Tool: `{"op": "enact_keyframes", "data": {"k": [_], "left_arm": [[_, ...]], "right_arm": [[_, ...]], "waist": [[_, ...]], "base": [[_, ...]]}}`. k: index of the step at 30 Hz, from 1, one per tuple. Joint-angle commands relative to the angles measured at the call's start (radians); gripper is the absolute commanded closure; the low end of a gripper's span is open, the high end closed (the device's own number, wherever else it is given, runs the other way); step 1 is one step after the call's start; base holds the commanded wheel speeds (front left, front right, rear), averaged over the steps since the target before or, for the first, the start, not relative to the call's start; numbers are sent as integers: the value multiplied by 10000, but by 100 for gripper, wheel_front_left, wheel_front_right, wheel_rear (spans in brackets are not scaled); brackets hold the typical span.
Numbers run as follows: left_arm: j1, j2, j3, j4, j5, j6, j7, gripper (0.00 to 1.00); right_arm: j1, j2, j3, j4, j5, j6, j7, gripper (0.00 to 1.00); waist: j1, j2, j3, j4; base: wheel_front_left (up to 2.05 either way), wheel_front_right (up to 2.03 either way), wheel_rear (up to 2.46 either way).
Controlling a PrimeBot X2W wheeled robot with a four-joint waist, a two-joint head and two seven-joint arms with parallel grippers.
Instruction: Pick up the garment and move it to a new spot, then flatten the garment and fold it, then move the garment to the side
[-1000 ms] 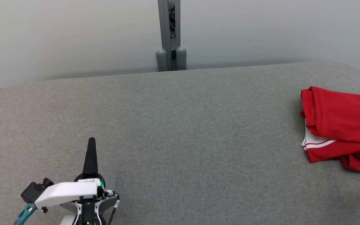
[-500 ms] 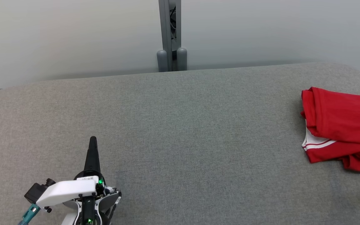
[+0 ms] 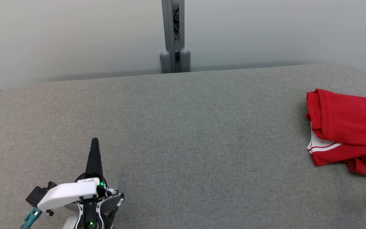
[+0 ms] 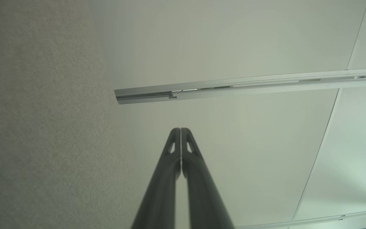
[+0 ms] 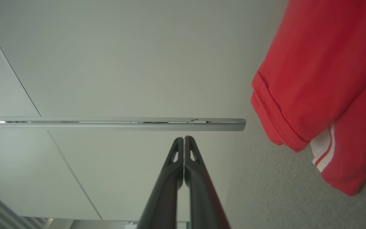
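My left gripper [image 4: 180, 130] is squeezed shut with nothing in it, its two dark fingers pressed tip to tip. Under it is the grey table [image 3: 183, 133], and it points at the pale wall [image 3: 75, 35]. My right gripper [image 5: 184, 138] is squeezed shut too and holds nothing. The garment [image 5: 310, 76] lies near it on the table, up and to the right of the fingers in the right wrist view, not touching them. It is far across the table from the left gripper. It is bright red, folded over into a rumpled bundle. It has a stitched hem, and a bit of white with thin red stripes peeks out at one edge.
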Motion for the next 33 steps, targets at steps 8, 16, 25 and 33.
{"op": "enact_keyframes", "data": {"k": [8, 16, 25, 33], "left_arm": [[-139, 21, 7, 0, 23, -43, -8, 100], [-138, 21, 7, -1, 23, -43, -8, 100], [-138, 21, 7, -2, 23, -43, -8, 100], [-137, 22, 8, -3, 23, -43, -8, 100]], "right_arm": [[-89, -66, -24, 41, 52, 7, 60, 100], [-90, -65, -23, 41, 51, 7, 60, 100], [-90, -65, -22, 41, 51, 7, 60, 100], [-90, -65, -22, 41, 51, 7, 60, 100]], "waist": [[0, 0, 0, 0], [0, 0, 0, 0], [0, 0, 0, 0], [0, 0, 0, 0]], "base": [[0, 0, 0], [0, 0, 0], [0, 0, 0], [0, 0, 0]]}}
